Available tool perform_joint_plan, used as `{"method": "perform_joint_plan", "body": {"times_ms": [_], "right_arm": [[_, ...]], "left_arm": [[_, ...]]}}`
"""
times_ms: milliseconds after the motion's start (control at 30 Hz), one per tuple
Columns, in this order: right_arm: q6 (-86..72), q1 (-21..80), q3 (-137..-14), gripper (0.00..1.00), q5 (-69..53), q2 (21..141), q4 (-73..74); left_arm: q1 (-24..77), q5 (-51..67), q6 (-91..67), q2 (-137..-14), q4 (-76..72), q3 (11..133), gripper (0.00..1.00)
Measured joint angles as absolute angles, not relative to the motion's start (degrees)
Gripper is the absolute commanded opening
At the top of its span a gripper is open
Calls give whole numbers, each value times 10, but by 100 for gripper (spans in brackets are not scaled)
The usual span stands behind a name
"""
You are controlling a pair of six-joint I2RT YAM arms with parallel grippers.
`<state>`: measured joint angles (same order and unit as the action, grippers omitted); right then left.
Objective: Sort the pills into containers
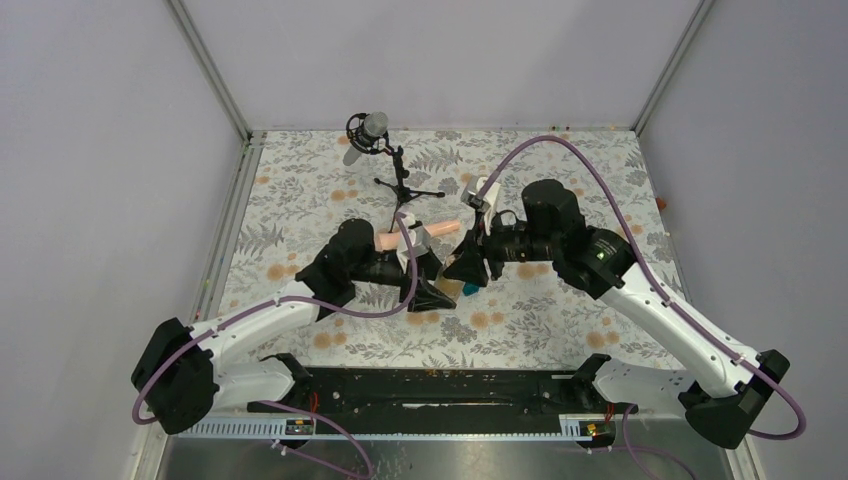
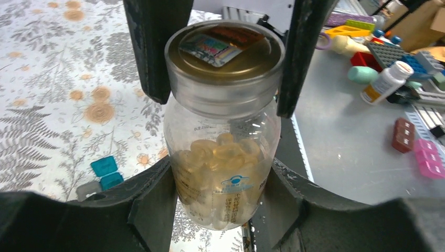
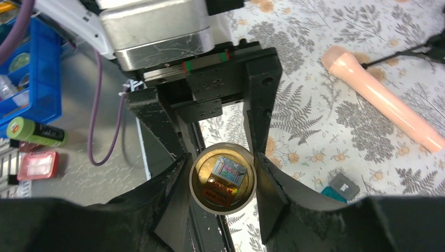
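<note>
1. The left gripper [image 2: 218, 181] is clamped on the lower body of the amber translucent round bottle [image 2: 220, 136]. It holds the bottle off the flowered tablecloth [image 2: 63, 63], with pale softgel pills [image 2: 223, 152] inside.
2. The right gripper [image 3: 223, 170] is closed against both sides of the clear gold-topped lid [image 2: 224, 55], at the end opposite the left fingers.
3. The tiny teal-and-grey cube-shaped box [image 2: 104, 172] lies on the cloth off to one side of the left fingers, touching neither gripper.
4. Risk: the smooth bottle may slip between the left fingers during a twist, so the bottle turns instead of the lid.
5. Risk: the grippers face each other roughly level, but the bottle seems to stand roughly upright. Once the lid is free, pills could spill onto the cloth if the bottle tips.
</note>
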<state>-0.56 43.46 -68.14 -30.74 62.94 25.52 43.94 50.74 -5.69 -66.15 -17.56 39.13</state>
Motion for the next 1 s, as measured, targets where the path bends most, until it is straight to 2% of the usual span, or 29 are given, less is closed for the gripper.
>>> {"method": "perform_joint_plan", "body": {"times_ms": [233, 533, 767, 1000], "right_arm": [[27, 432, -701, 1, -401, 634, 282], [55, 427, -732, 5, -421, 636, 279], [-10, 387, -709, 8, -260, 627, 252], [-167, 289, -568, 11, -2, 612, 223]], "left_arm": [[437, 597, -54, -661, -184, 392, 0], [438, 639, -56, -661, -173, 392, 0], [438, 505, -31, -661, -124, 392, 0], [439, 310, 9, -679, -68, 392, 0]]}}
